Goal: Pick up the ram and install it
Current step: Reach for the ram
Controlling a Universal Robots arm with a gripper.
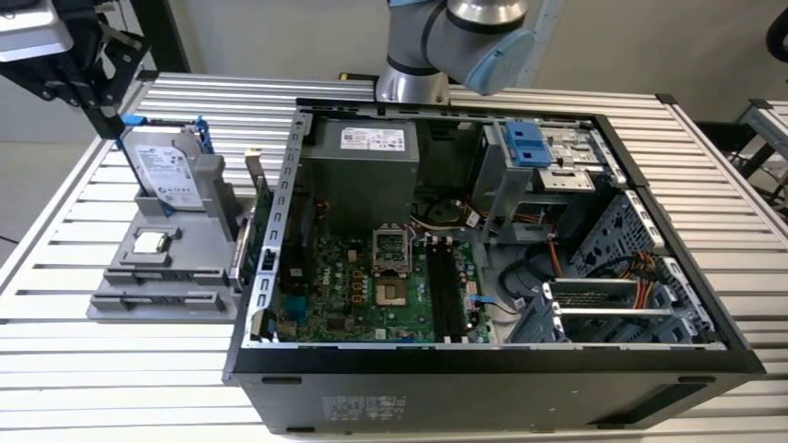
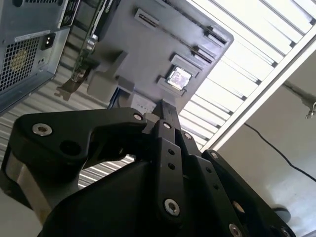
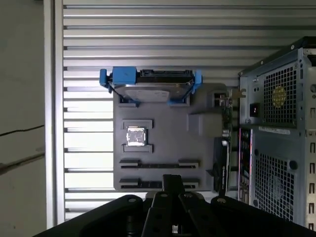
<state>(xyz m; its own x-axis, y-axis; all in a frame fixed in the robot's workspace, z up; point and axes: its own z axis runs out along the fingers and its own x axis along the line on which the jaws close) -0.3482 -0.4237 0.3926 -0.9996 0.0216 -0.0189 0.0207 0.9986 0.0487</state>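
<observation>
Gripper (image 3: 173, 178) hovering shut & empty over holder (image 3: 197, 143); seemingly no ram sitting in slots beneath, their long axis lying parallel w/ hard drive (image 3: 150, 86)

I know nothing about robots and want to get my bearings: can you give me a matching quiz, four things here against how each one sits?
Things: 1 hard drive; 2 processor chip; 3 computer case; 4 gripper.
States: A lies open, motherboard showing; B lies flat in a recess of the grey holder; C hangs above the grey holder; D stands on edge in blue brackets.
Pairs: 1-D, 2-B, 3-A, 4-C.
</observation>
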